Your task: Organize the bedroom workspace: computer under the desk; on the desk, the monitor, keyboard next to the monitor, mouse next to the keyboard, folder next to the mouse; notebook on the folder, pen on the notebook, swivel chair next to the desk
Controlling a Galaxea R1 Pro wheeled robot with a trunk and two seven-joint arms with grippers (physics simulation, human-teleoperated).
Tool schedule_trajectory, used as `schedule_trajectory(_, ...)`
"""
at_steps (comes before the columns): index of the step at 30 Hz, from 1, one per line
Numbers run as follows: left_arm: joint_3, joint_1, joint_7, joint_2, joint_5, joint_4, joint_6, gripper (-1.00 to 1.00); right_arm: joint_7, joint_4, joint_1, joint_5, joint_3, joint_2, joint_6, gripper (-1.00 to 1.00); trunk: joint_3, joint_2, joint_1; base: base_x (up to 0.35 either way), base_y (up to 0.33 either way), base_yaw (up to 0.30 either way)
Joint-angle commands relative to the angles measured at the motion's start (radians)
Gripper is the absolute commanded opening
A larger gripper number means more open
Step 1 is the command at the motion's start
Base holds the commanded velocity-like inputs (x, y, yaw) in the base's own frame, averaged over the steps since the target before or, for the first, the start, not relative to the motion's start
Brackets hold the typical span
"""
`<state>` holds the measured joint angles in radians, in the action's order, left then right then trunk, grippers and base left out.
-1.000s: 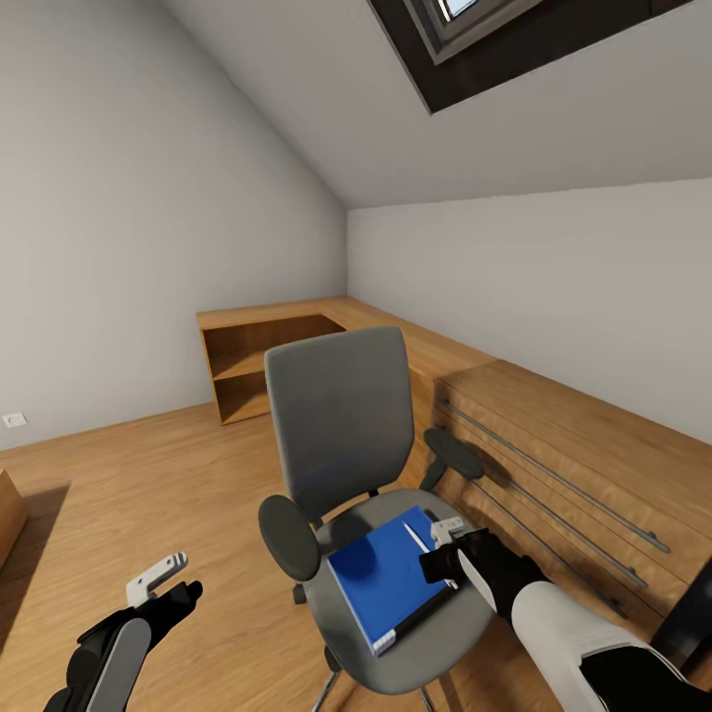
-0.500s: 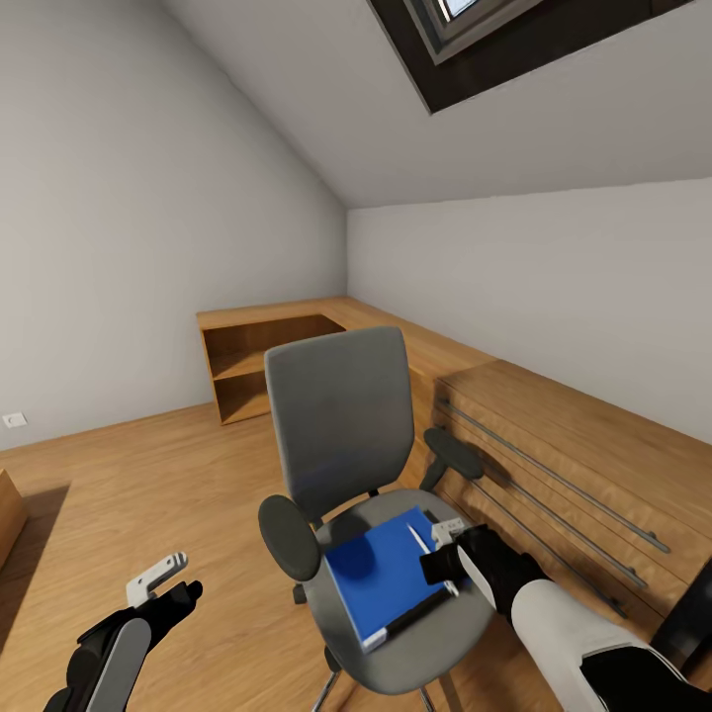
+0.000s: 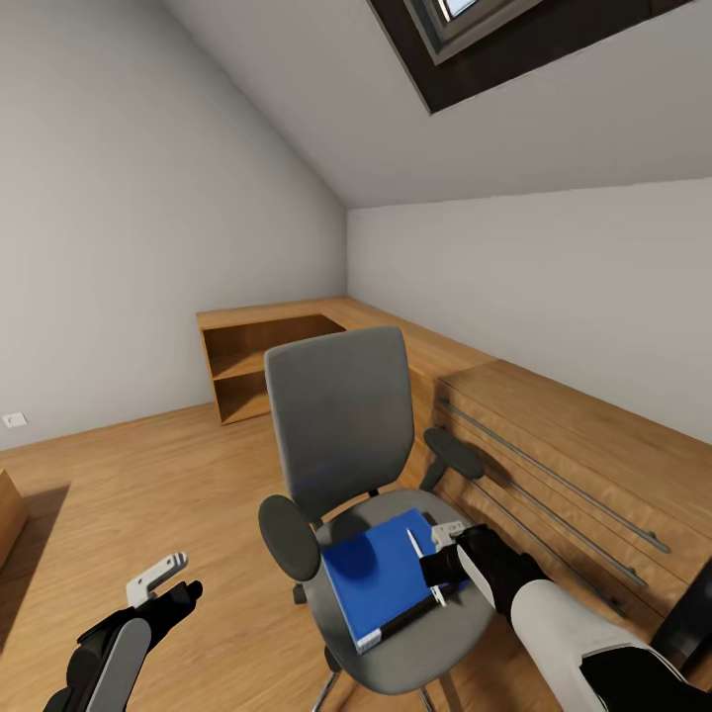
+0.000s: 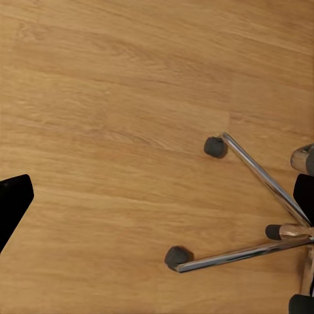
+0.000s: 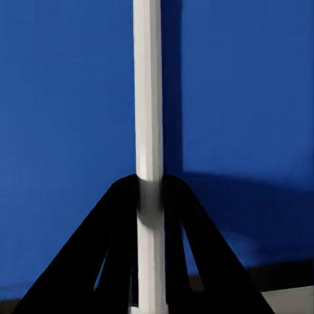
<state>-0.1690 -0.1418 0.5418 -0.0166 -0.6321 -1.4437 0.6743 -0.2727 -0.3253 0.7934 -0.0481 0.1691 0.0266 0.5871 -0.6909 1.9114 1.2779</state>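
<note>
Count of items, head view unless noted. One grey upholstered swivel chair with tall back; two black oval armrests on it. One flat bright blue folder with white edges on the seat. One slim silvery-white pen. Two black robot tools: one left tool, one right tool. One light wooden dresser with long metal rail handles; three rails counted. One open wooden shelf unit. One skylight window. Left wrist view: three chair castors fully seen.
</note>
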Motion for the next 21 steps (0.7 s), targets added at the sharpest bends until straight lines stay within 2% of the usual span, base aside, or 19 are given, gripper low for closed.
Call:
schedule_trajectory(1, 0.000, 0.000, 0.009, 0.000, -0.011, -0.001, 0.002, 1.00, -0.003, 0.034, 0.000, -0.007, 0.004, -0.001, 0.005, -1.00, -0.001, 0.000, 0.000, 0.000, 0.000, 0.000)
schedule_trajectory(21, 0.000, 0.000, 0.009, 0.000, -0.011, -0.001, 0.002, 1.00, -0.003, 0.033, 0.000, -0.007, 0.005, -0.001, 0.005, -1.00, -0.001, 0.000, 0.000, 0.000, 0.000, 0.000)
